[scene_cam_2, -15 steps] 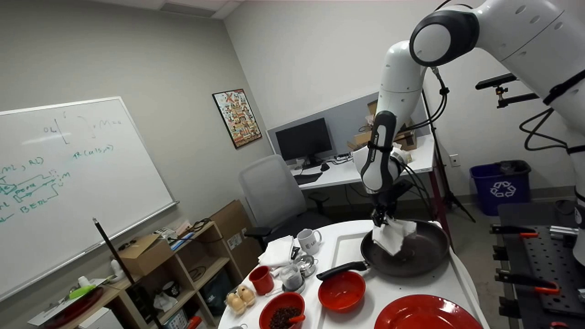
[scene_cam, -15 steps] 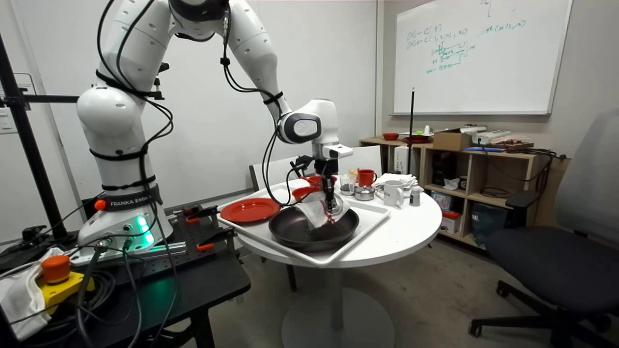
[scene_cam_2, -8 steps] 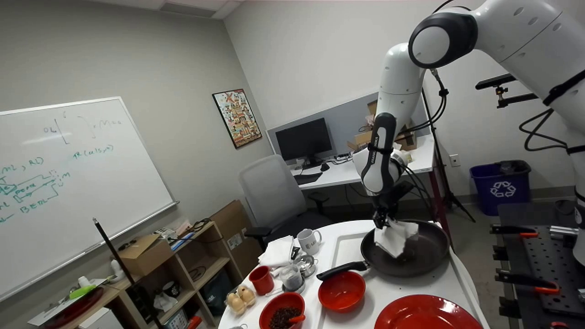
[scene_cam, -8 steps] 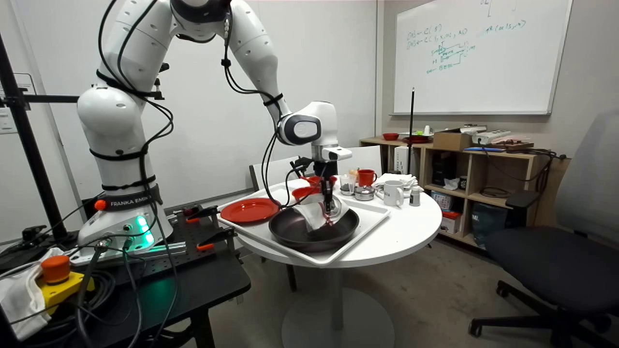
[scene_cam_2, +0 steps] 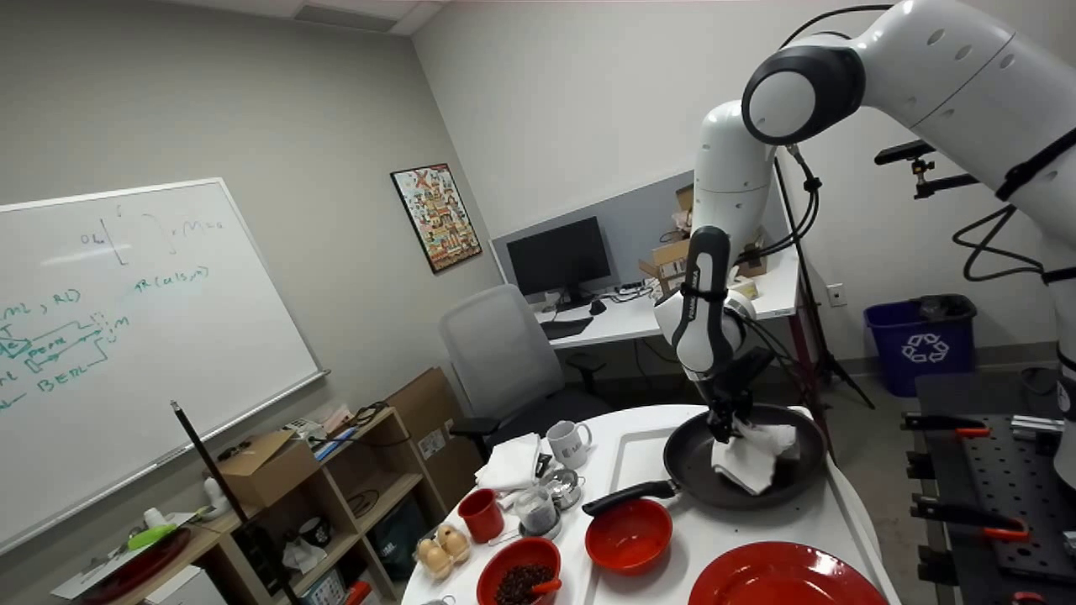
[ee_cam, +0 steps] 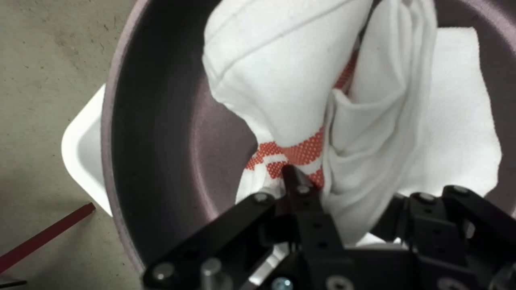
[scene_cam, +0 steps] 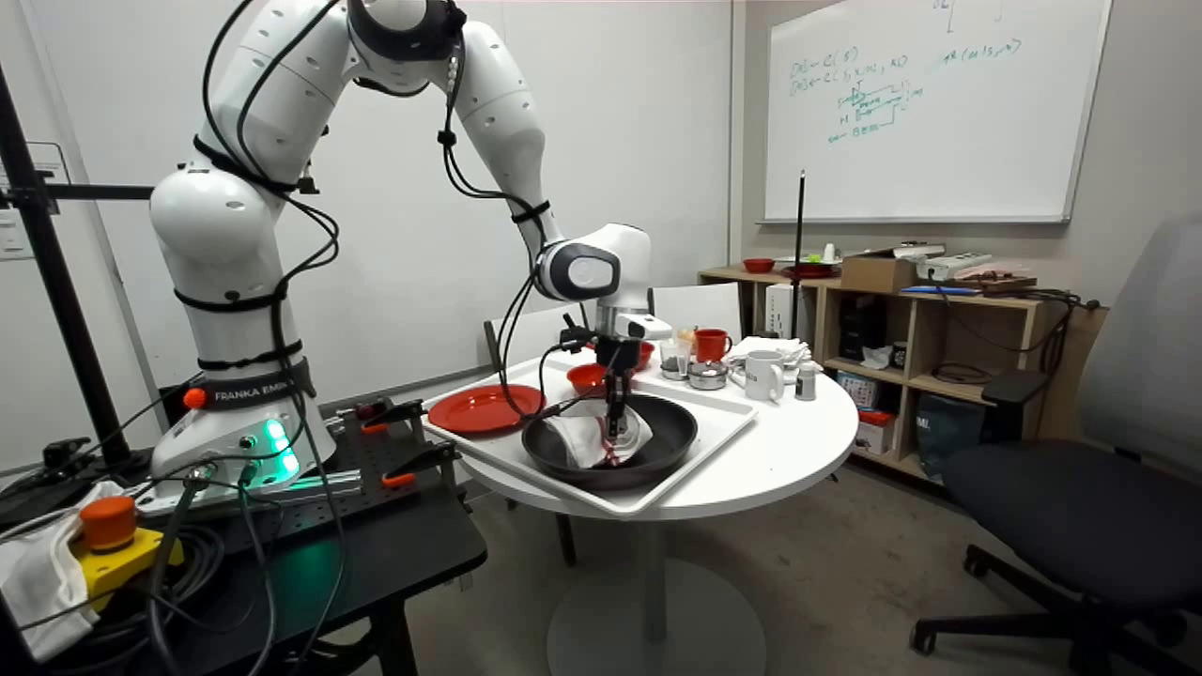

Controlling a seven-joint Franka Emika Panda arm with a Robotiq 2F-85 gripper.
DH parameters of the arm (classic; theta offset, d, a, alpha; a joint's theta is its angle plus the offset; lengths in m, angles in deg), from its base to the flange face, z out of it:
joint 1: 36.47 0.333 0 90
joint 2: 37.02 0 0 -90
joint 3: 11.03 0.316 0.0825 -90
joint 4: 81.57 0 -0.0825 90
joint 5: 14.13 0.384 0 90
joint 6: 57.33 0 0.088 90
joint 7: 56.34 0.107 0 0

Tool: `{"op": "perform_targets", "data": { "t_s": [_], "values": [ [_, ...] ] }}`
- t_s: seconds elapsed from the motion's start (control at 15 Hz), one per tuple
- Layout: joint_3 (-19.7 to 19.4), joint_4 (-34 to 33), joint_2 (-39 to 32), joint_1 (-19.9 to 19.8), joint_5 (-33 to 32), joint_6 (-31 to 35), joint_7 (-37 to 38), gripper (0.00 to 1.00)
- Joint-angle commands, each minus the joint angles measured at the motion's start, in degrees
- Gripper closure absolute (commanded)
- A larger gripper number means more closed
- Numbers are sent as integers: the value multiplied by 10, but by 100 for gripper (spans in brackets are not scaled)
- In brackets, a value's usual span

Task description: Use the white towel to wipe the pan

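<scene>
Arm (scene_cam: 502, 117) bent in a high arch, you have the gripper (scene_cam: 615, 433) pointing down inside the pan (ee_cam: 161, 121), its fingers (ee_cam: 305, 201) closed on a bunch of the white towel (ee_cam: 282, 76).

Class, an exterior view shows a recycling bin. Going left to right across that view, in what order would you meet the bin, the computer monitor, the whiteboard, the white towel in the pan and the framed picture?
Whiteboard, framed picture, computer monitor, white towel in the pan, recycling bin.
</scene>
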Motion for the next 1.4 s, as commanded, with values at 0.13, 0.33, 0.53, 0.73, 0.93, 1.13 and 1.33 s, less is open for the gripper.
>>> {"op": "perform_targets", "data": {
  "t_s": [0.13, 0.33, 0.53, 0.73, 0.93, 1.13, 1.33],
  "values": [
    [-2, -57, -52, -12, -4, 27, 2, 97],
    [-8, -82, -74, -17, 1, 77, 5, 97],
    [-13, -104, -95, -21, 11, 120, 10, 97],
    [-9, -102, -110, -28, 19, 207, 2, 97],
    [22, -93, -121, -47, 29, 273, -23, 97],
    [76, -81, -124, -87, 32, 319, -55, 97],
    [148, -70, -120, -147, 23, 333, -98, 97]
  ]
}}
